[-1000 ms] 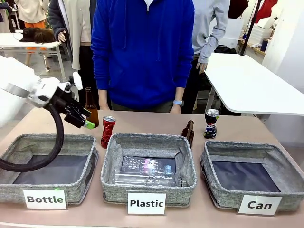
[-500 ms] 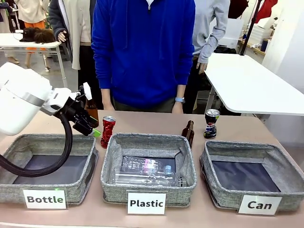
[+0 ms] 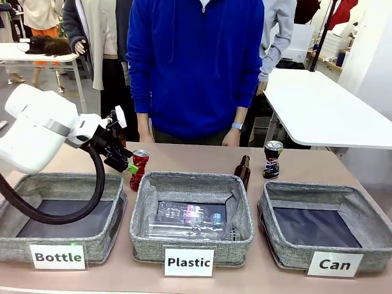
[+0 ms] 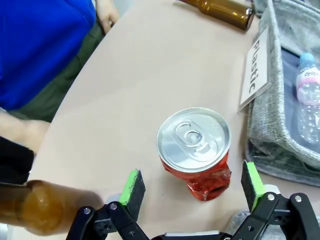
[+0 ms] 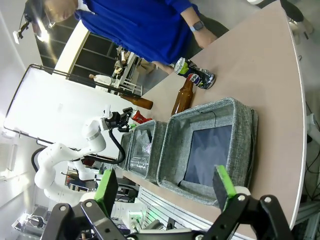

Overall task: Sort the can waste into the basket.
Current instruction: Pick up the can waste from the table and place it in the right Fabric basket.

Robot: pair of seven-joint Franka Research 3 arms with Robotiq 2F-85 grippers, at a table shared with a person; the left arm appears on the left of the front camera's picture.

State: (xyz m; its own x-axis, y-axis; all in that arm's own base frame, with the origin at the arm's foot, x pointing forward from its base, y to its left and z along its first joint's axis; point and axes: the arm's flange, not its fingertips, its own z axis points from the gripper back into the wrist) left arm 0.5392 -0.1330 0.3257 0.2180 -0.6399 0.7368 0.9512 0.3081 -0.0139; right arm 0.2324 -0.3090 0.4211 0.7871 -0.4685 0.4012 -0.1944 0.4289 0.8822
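Note:
A crushed red can (image 3: pixel 140 170) stands upright on the table behind the gap between the "Bottle" and "Plastic" baskets. My left gripper (image 3: pixel 127 164) hovers just left of it, open; in the left wrist view the red can (image 4: pixel 194 142) sits just beyond my left gripper (image 4: pixel 192 182), between the lines of its green pads (image 4: pixel 132 186), untouched. A dark crushed can (image 3: pixel 272 159) stands at the far right, behind the grey "Can" basket (image 3: pixel 366 214), which is empty. My right gripper (image 5: pixel 165 184) hangs open to the right of the "Can" basket (image 5: pixel 242 135), with the dark can (image 5: pixel 195 75) farther off.
The "Bottle" basket (image 3: pixel 61 182) is at the left. The "Plastic" basket (image 3: pixel 190 179) in the middle holds clear bottles (image 3: pixel 187 220). One brown bottle (image 3: pixel 243 171) stands behind it, another brown bottle (image 4: pixel 35 212) stands close to my left fingers. A person in blue (image 3: pixel 196 61) stands at the far edge.
My left arm has swung right and down, bringing its open gripper up to the red can. The person has shifted slightly right. The cans have not moved.

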